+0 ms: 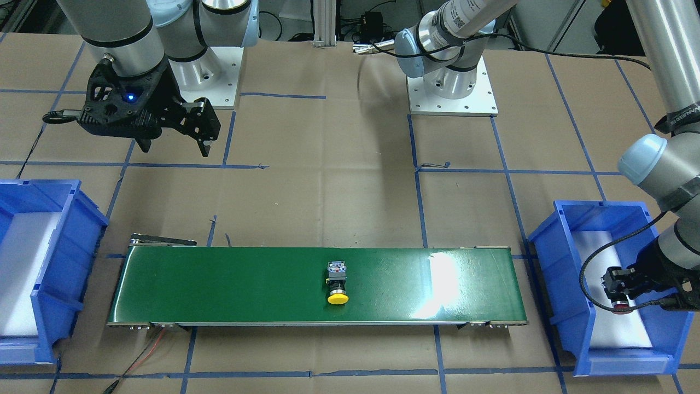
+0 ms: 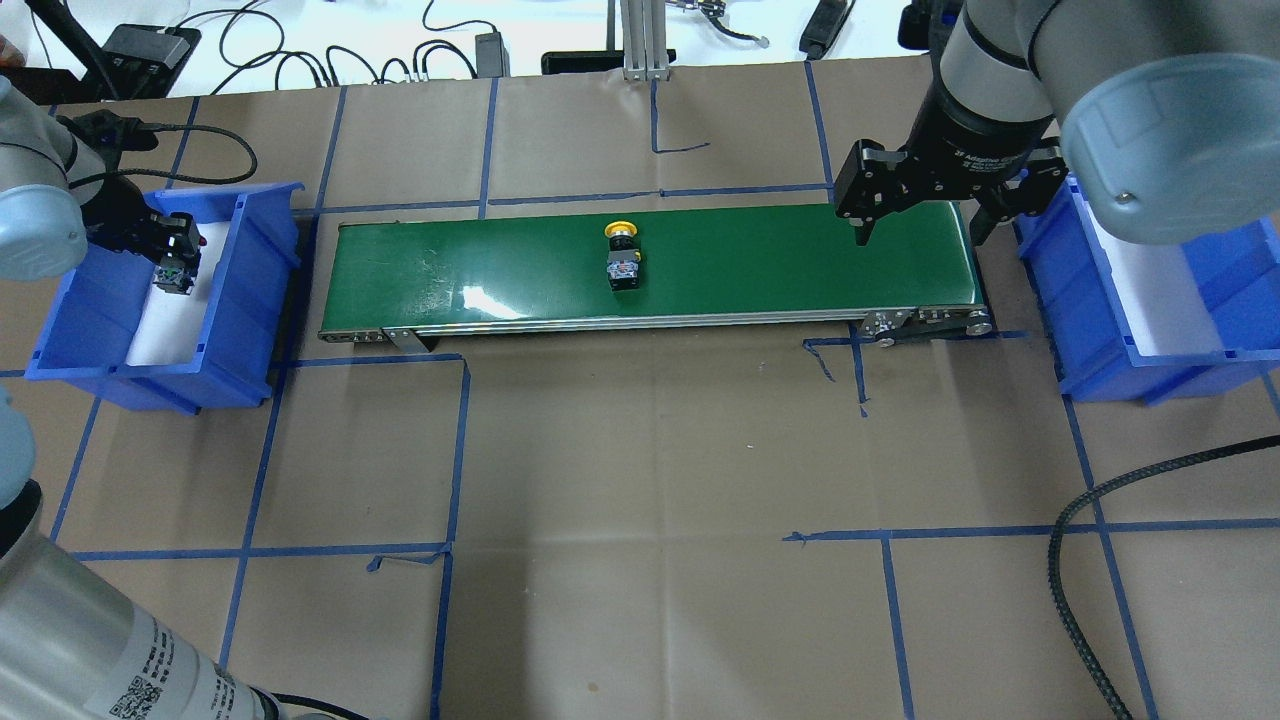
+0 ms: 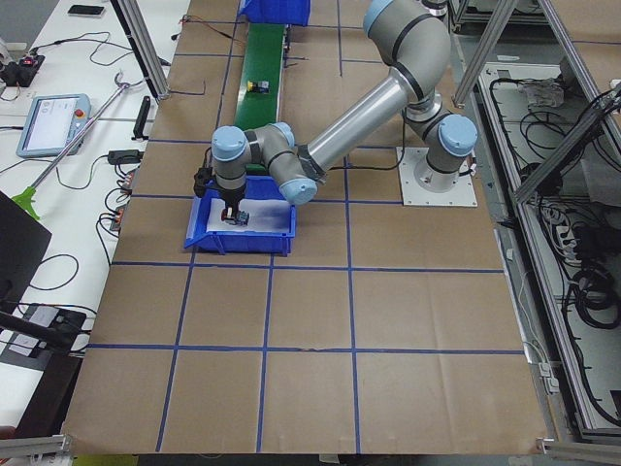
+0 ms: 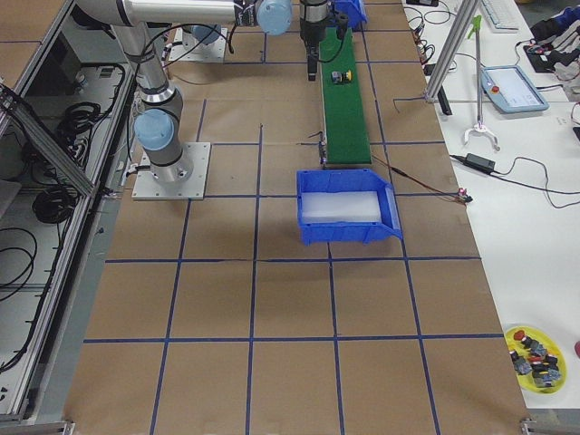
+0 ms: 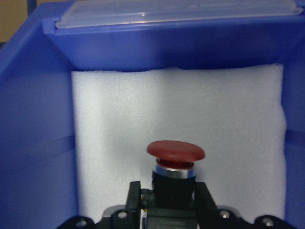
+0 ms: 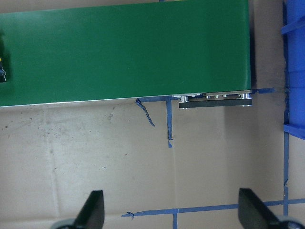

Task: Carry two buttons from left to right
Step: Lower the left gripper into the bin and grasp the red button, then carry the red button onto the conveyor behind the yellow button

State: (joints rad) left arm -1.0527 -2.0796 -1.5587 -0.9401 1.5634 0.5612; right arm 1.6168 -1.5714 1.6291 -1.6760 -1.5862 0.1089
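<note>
I'm pinching the red button (image 5: 175, 151) just under its cap with my left gripper (image 5: 167, 198) in the overhead's far-left bin (image 2: 250, 290), planning a straight lift out, with the yellow button (image 2: 622, 255) sitting midway along the belt (image 2: 750, 260) and my right gripper (image 2: 920, 225) hanging open.

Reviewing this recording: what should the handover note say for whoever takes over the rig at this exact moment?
The left hand is shut on the red mushroom-cap push-button, inside the left blue plastic bin.
The right hand is open, holding nothing, above the right end of the green conveyor belt.
The yellow mushroom-cap push-button lies mid-belt.
Done: yellow is out of the left bin.
Left: both must reach the right blue plastic bin.
</note>
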